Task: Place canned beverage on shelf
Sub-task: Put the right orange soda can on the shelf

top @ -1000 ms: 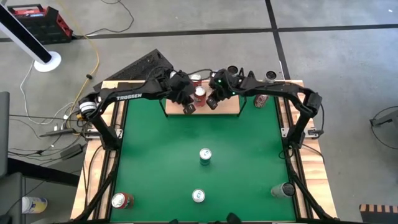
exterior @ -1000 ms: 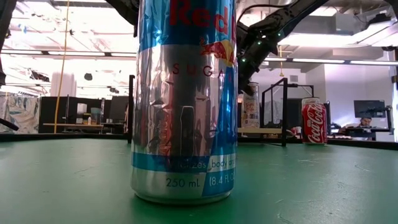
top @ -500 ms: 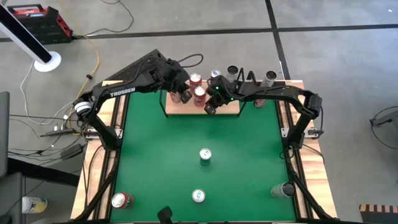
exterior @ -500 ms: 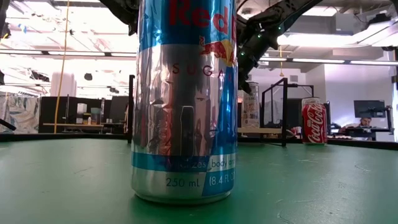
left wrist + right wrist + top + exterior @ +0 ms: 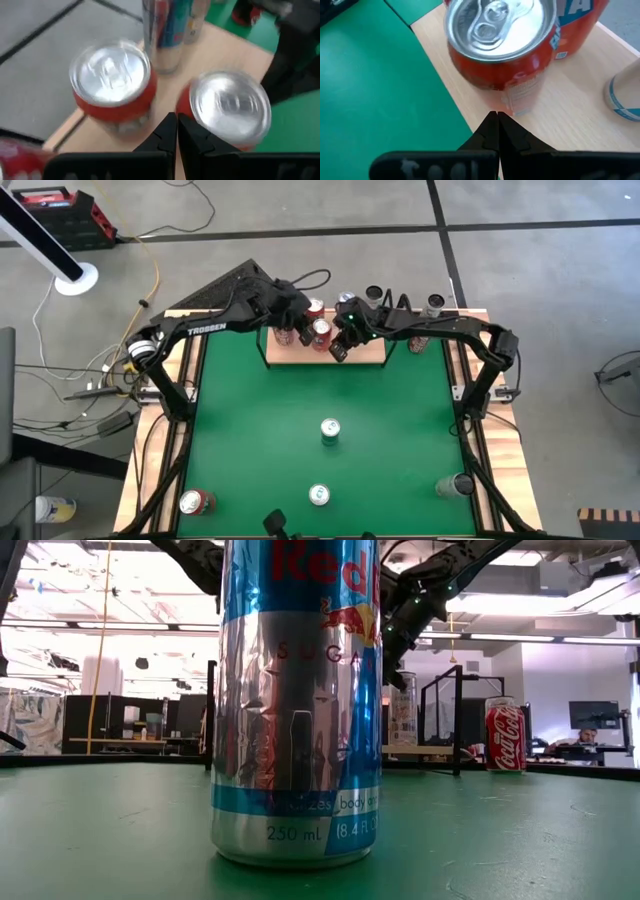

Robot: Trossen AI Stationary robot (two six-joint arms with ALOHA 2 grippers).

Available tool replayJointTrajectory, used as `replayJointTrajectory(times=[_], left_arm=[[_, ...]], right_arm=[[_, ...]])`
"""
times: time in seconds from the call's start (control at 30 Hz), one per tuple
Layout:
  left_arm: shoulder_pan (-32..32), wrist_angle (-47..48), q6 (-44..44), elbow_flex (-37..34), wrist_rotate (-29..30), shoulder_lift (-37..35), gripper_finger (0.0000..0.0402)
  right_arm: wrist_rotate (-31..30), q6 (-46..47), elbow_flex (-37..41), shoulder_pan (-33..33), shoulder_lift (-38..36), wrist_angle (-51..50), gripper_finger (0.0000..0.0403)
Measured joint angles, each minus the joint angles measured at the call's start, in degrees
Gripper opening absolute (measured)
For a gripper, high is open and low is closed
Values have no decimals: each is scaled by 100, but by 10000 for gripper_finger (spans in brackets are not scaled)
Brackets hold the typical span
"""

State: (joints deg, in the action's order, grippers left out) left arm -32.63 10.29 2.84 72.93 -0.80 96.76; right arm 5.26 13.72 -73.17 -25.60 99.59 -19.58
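Note:
The shelf [image 5: 360,352] is a light-wood board at the table's far middle. Red cans stand upright on it [image 5: 322,330] [image 5: 315,307], with a tall silver-blue can [image 5: 165,30] behind them. My left gripper [image 5: 176,131] is shut above the shelf, between two red cans [image 5: 111,82] [image 5: 227,107]. My right gripper [image 5: 496,131] is shut, and its tips stand at the lower wall of a red can [image 5: 502,45] near the shelf's edge. Both grippers show over the shelf in the high view: left gripper [image 5: 300,330], right gripper [image 5: 338,350]. My left gripper's shut fingers stand in the gap between the two red cans; I cannot tell whether they touch either one. My right gripper's shut fingertips point at the red can's lower wall [image 5: 512,102], slanting down from the table's far right; I cannot tell whether they touch it.
Loose cans stand on the green table: one in the middle [image 5: 330,430], one near the front [image 5: 319,495], a red one front left [image 5: 195,502], a grey one front right [image 5: 458,485], a red one right of the shelf [image 5: 420,342]. A Red Bull can [image 5: 295,700] fills the low view.
My left gripper has gone from the shelf's near-left part toward the table's far edge, then a little toward the right, and now stands beside the red cans. My right gripper has stayed at the shelf's near side.

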Motion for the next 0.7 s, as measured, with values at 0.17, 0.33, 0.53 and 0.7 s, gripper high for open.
replayJointTrajectory(times=[0.17, 0.33, 0.53, 0.7], left_arm=[[5, -101, -7, 2, -22, 4, 0], [9, -26, -1, 2, -50, 4, 0], [116, 57, -1, 2, -93, 4, 0], [179, 246, -1, 4, -81, 4, 0]], right_arm=[[-3, -2, 0, -10, 0, -46, 18], [-44, -8, 0, -83, 2, -43, 18], [-63, -68, 0, -215, 2, -32, 18], [-68, -70, 0, -239, 3, 83, 18]])
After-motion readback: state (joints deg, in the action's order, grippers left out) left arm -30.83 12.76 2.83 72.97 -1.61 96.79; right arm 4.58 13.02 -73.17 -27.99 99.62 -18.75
